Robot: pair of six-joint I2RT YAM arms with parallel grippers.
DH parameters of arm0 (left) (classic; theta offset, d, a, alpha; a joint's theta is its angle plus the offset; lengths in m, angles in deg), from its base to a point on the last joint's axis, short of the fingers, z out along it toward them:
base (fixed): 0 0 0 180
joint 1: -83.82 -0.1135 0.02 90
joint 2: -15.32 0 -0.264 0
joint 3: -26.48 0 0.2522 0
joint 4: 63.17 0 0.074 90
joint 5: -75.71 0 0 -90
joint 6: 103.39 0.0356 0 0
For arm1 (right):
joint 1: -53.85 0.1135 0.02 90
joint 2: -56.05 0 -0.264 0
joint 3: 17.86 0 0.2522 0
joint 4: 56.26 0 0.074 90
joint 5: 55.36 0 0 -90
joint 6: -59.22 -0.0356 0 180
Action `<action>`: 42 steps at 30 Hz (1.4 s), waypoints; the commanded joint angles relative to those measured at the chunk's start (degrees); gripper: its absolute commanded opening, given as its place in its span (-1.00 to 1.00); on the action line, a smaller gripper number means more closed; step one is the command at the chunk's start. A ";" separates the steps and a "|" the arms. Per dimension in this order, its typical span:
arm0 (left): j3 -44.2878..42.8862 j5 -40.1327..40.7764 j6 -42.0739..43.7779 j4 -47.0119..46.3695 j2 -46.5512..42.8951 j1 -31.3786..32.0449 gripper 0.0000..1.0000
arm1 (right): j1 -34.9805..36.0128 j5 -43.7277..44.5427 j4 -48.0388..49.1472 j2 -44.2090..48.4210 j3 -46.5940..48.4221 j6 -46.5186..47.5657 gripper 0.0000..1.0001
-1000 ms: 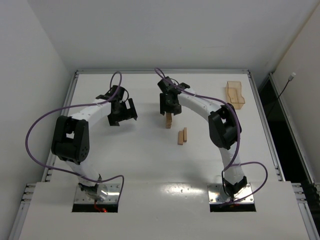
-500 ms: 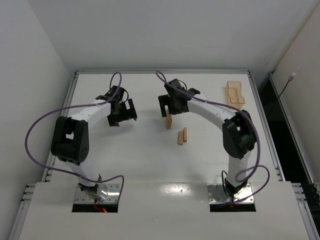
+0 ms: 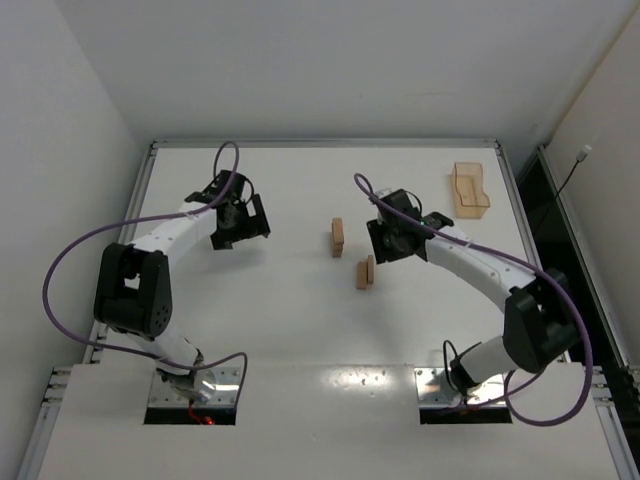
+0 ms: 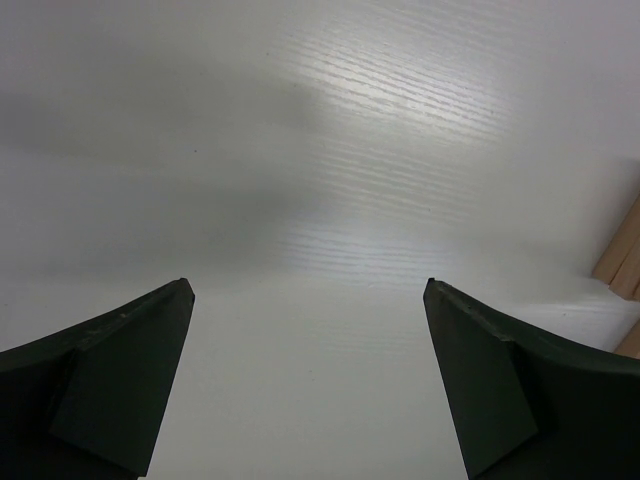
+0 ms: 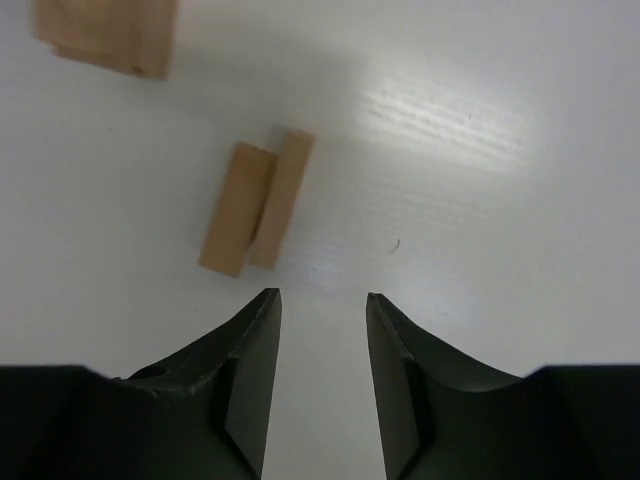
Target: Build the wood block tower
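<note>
The wood block tower (image 3: 338, 237) stands mid-table as a short column of tan blocks; its top shows in the right wrist view's upper left corner (image 5: 105, 35). Two loose blocks (image 3: 365, 272) lie side by side just near and right of it, also seen from the right wrist (image 5: 255, 207). My right gripper (image 3: 381, 249) (image 5: 323, 297) hovers beside those blocks, open a moderate way with nothing between its fingers. My left gripper (image 3: 244, 226) (image 4: 308, 285) hangs wide open over bare table, left of the tower, empty. Tan block ends (image 4: 625, 262) peek in at the right edge of the left wrist view.
A shallow translucent tan tray (image 3: 470, 188) sits at the far right of the table. Raised rails run along the table's left, far and right edges (image 3: 150, 190). Purple cables loop off both arms.
My right gripper has left the tower top and swung right and nearer, over to the two loose blocks, jaws narrower now. The left arm has risen slightly.
</note>
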 commanded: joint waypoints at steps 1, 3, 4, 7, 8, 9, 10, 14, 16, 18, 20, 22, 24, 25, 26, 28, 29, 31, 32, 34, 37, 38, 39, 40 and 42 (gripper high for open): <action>-2.42 1.79 1.35 -0.54 -0.95 -0.40 1.00 | -2.48 -2.46 -2.13 -1.71 -2.97 -5.25 -0.27; -2.42 1.79 1.36 -0.54 -0.25 -0.40 1.00 | -3.28 -3.43 -1.51 -5.83 -0.97 -6.47 -0.27; -2.42 1.79 1.36 -0.54 0.37 -0.40 1.00 | -3.97 -4.91 -0.90 -7.51 0.87 -7.09 -0.27; -3.82 1.79 1.36 -0.54 1.51 -0.40 1.00 | -4.51 -6.94 0.24 -13.83 3.96 -9.03 -0.27; -3.83 1.09 1.36 -0.54 1.51 -0.40 1.00 | -4.51 -6.95 0.77 -15.34 5.80 -9.64 -0.27; -4.35 1.09 1.36 -0.54 2.04 -0.40 1.00 | -4.51 -7.47 0.78 -16.75 6.69 -10.34 -0.27; -4.36 -0.31 0.75 -0.54 2.04 -0.93 1.00 | -4.51 -8.26 0.78 -18.15 7.56 -10.35 -0.27; -4.88 -2.08 0.22 -0.54 3.18 -1.99 1.00 | -4.51 -8.27 0.78 -23.25 11.00 -10.88 -0.27; -4.88 -2.08 0.22 -0.54 3.71 -2.51 1.00 | -4.51 -8.27 0.78 -23.96 11.70 -10.88 -0.27; -4.88 -2.08 -0.31 -0.54 3.71 -3.03 1.00 | -4.51 -7.75 0.25 -23.97 11.70 -11.41 -0.27; -4.88 -2.08 -0.31 -0.01 3.71 -3.56 1.00 | -4.51 -7.74 0.25 -24.49 11.18 -11.41 -0.27; -4.88 -2.08 -0.31 -0.01 4.23 -3.57 1.00 | -4.51 -7.22 -0.28 -24.49 10.65 -11.93 -0.38; -5.41 -2.08 -0.31 -0.01 4.76 -4.09 1.00 | -5.03 -7.21 -0.80 -24.49 10.65 -11.93 -0.49; -5.41 -2.08 -0.31 -0.01 4.77 -4.09 1.00 | -5.03 -7.21 -0.81 -24.49 10.13 -11.93 -0.56; -5.41 -2.60 -0.31 -0.01 4.77 -4.09 1.00 | -5.56 -7.21 -1.33 -24.49 9.60 -11.93 -0.70; -5.41 -2.61 -0.31 -0.01 4.77 -4.09 1.00 | -6.09 -7.92 -1.33 -23.88 8.11 -12.46 -0.82; -5.41 -2.61 -0.31 -0.01 4.77 -4.09 1.00 | -6.70 -8.61 -1.33 -23.10 7.58 -12.46 -0.98; -5.41 -2.61 -0.31 -0.01 4.77 -4.09 1.00 | -7.32 -10.01 -0.28 -21.60 6.78 -11.68 -1.00; -5.41 -2.61 0.21 -0.01 4.77 -4.09 1.00 | -8.10 -10.72 -0.28 -21.07 6.78 -11.06 -1.00; -5.41 -4.71 1.44 -0.01 4.77 -4.09 1.00 | -9.68 -12.13 1.12 -19.23 6.78 -9.39 -1.00; -5.41 -8.75 5.75 -1.23 3.46 -4.09 1.00 | -12.23 -16.60 2.97 -18.17 9.76 -4.83 -1.00; -4.89 -10.24 7.67 -1.24 2.93 -4.09 1.00 | -13.98 -18.27 3.49 -17.64 11.16 -3.25 -1.00; -4.88 -14.26 8.82 -2.11 2.92 -4.09 1.00 | -14.78 -23.07 3.50 -17.64 13.53 -0.19 -1.00; -4.88 -15.60 9.70 -2.12 2.92 -4.09 1.00 | -15.75 -26.34 4.28 -18.60 14.68 1.41 -1.00; -4.27 -17.71 11.11 -2.81 2.31 -4.70 1.00 | -18.73 -32.76 4.82 -22.71 18.45 3.70 -1.00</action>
